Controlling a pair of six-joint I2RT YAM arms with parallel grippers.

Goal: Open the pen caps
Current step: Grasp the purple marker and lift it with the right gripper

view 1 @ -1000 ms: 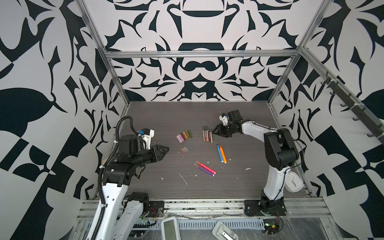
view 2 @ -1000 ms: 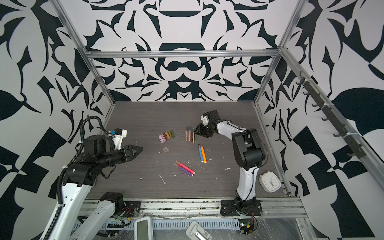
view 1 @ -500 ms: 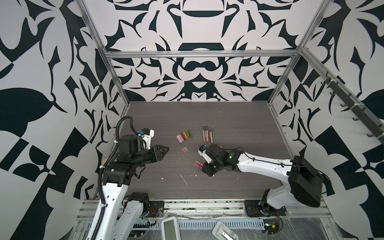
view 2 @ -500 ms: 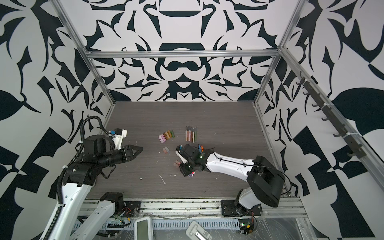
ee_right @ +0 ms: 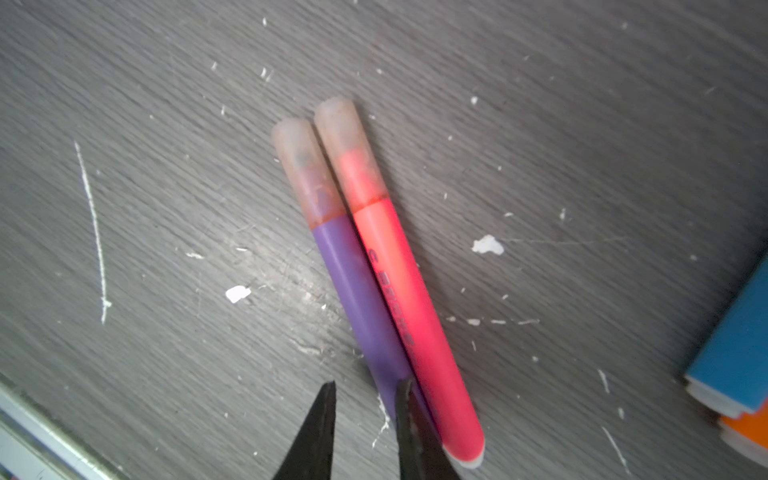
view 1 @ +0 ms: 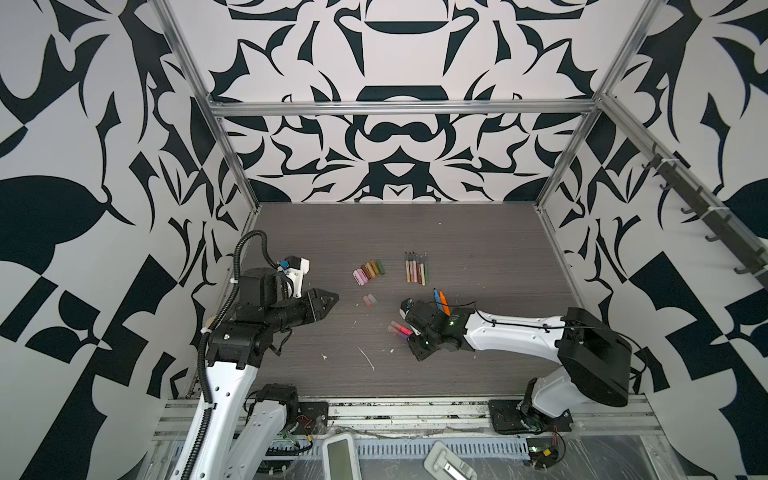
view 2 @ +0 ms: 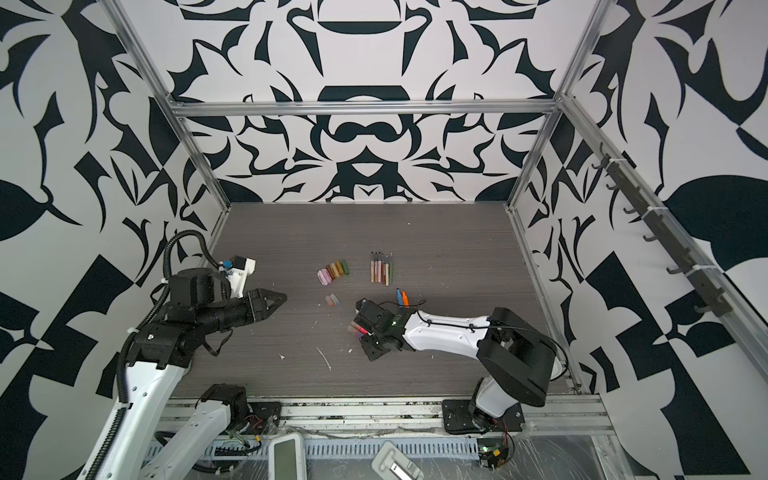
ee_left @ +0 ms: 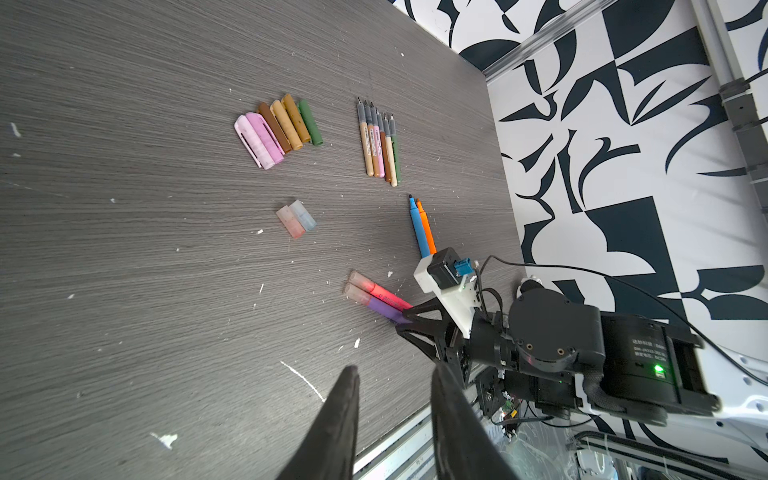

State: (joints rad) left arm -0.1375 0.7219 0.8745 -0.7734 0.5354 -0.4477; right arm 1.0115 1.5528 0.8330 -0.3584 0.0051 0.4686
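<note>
Purple pen (ee_right: pixel 365 299) flat on the grey table (ee_left: pixel 124 249), touching a pink pen (ee_right: pixel 411 299) along its length, each with a cloudy translucent cap (ee_right: pixel 307 166) still pushed on. At the purple pen's tail end, right gripper (ee_right: pixel 365 384): jaws parted only narrowly, one fingertip over the barrel's edge, bare table in the gap, no sure clamp on anything. Just behind the purple pen and to its right in both top views, uncapped blue pen (ee_left: pixel 417 228) and orange pen (ee_left: pixel 427 228) side by side. Behind it and slightly left, two loose translucent caps (ee_left: pixel 296 219). Farther back, a row of loose caps (ee_left: pixel 278 133), pink through brown and gold to green, and a row of slim uncapped pens (ee_left: pixel 379 141). Well left of the purple pen, left gripper (ee_left: pixel 395 370), jaws slightly apart, empty.
</note>
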